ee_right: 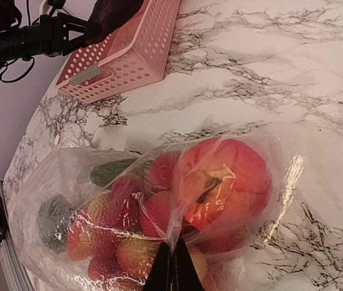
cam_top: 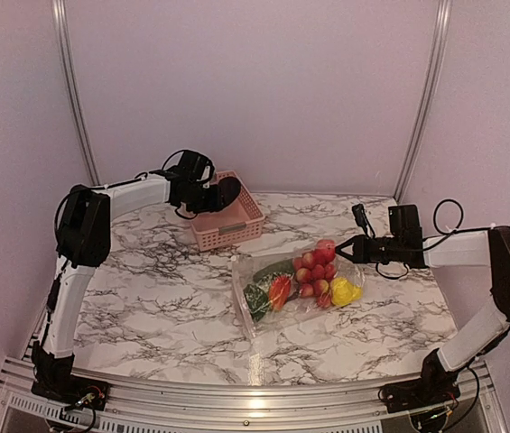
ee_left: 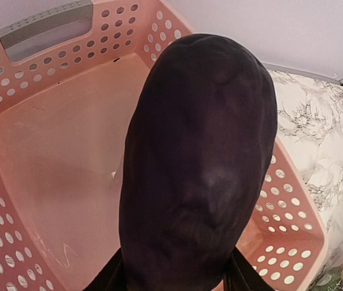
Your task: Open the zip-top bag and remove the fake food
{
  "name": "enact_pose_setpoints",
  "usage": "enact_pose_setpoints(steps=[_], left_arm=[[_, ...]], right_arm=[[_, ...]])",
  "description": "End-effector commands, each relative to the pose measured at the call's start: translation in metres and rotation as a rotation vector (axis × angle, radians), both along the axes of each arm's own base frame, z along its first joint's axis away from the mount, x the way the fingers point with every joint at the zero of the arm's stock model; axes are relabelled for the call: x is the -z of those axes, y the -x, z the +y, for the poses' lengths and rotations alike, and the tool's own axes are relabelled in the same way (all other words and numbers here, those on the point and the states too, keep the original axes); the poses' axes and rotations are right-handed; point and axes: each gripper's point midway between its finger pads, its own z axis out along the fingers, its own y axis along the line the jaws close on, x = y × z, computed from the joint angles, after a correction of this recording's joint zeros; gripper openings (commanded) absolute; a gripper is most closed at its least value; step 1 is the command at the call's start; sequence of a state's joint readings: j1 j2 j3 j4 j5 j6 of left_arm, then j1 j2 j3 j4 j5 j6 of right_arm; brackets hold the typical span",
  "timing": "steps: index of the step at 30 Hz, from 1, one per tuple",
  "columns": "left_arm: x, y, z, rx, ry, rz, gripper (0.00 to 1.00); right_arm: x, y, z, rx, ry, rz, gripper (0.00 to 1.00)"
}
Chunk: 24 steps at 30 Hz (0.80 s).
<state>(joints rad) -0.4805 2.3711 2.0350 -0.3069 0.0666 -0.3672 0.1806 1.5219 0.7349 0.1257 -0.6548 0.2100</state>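
Top external view: zip-top bag [cam_top: 283,290] lies just right of the pink basket [cam_top: 227,236], on its near side, with most of the fake food [cam_top: 316,271] inside. Right gripper [cam_top: 342,248] is clenched on the bag's film, probably anchoring it. Left gripper [cam_top: 216,195] grasps the eggplant [ee_left: 201,170] above the basket, looks ready to drop it.

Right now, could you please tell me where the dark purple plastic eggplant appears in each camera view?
Top external: dark purple plastic eggplant left of centre, over the pink slotted plastic basket.
Left wrist: fills the middle, basket behind it.
Right wrist: top edge, left of centre, mostly cut off.
Shared landmark: the basket, visible in all three views.
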Motion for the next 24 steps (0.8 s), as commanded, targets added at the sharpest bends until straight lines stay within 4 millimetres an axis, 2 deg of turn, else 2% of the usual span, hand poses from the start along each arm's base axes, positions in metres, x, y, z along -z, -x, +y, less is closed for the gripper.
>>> enact_pose_setpoints(steps=[1, 5, 12, 15, 17, 19, 21, 24], left_arm=[[0.013, -0.016, 0.013, -0.048, -0.018, 0.029, 0.39], [0.021, -0.029, 0.018, -0.07, -0.015, 0.027, 0.41], [0.021, -0.038, 0.019, -0.033, -0.02, 0.008, 0.68], [0.017, -0.038, 0.017, -0.021, -0.021, -0.005, 0.74], [0.007, -0.039, 0.018, -0.016, -0.017, -0.021, 0.76], [-0.011, -0.036, 0.017, -0.008, -0.008, -0.05, 0.76], [-0.024, -0.025, 0.02, 0.0, 0.001, -0.072, 0.77], [-0.057, -0.004, 0.023, 0.016, 0.029, -0.151, 0.79]], right_arm=[[-0.004, 0.0, 0.001, -0.012, -0.023, -0.009, 0.0], [-0.003, 0.002, 0.004, -0.023, -0.034, -0.004, 0.0], [0.001, 0.01, 0.014, -0.052, -0.046, 0.013, 0.0], [0.003, 0.013, 0.022, -0.068, -0.045, 0.018, 0.0], [0.004, 0.016, 0.026, -0.076, -0.043, 0.023, 0.0], [0.004, 0.019, 0.031, -0.084, -0.042, 0.023, 0.0], [0.005, 0.022, 0.035, -0.091, -0.043, 0.027, 0.0], [0.006, 0.025, 0.04, -0.103, -0.043, 0.03, 0.0]])
